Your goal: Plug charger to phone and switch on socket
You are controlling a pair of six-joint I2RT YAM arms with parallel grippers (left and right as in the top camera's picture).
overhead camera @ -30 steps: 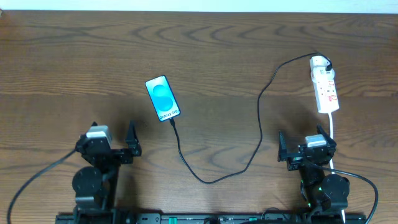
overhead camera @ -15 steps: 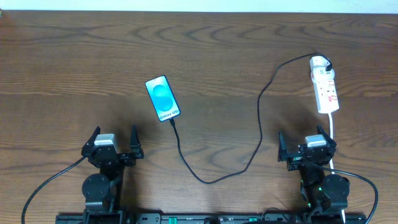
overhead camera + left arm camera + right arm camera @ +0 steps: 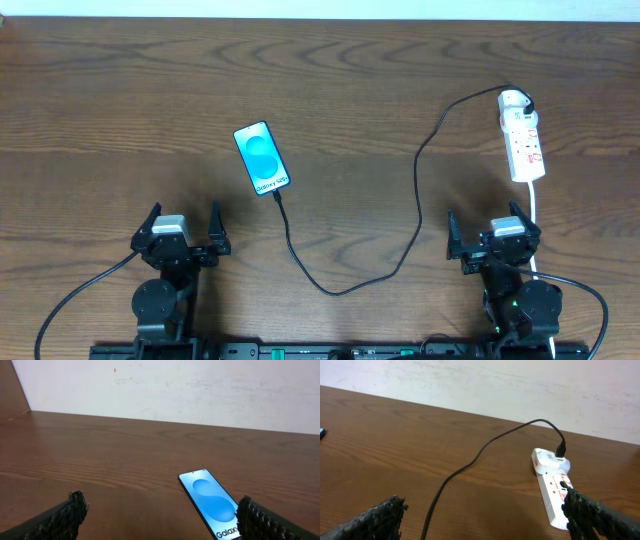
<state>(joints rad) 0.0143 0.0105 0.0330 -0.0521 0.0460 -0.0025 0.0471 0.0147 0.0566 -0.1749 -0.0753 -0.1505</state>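
Observation:
The phone (image 3: 262, 158) lies screen up left of the table's middle, blue screen lit; it also shows in the left wrist view (image 3: 210, 502). The black charger cable (image 3: 400, 255) runs from the phone's near end in a loop to the white socket strip (image 3: 522, 135) at the far right, where its plug sits in the far end. The cable (image 3: 470, 462) and the strip (image 3: 551, 487) show in the right wrist view. My left gripper (image 3: 183, 228) is open and empty, near and left of the phone. My right gripper (image 3: 487, 236) is open and empty, just in front of the strip.
The strip's white cord (image 3: 534, 215) runs toward the near edge past my right arm. A pale wall (image 3: 175, 385) stands behind the table's far edge. The wooden table top (image 3: 120, 110) is bare on the left.
My left arm came down slightly and settled facing the phone. The right arm, phone, cable and strip have not moved.

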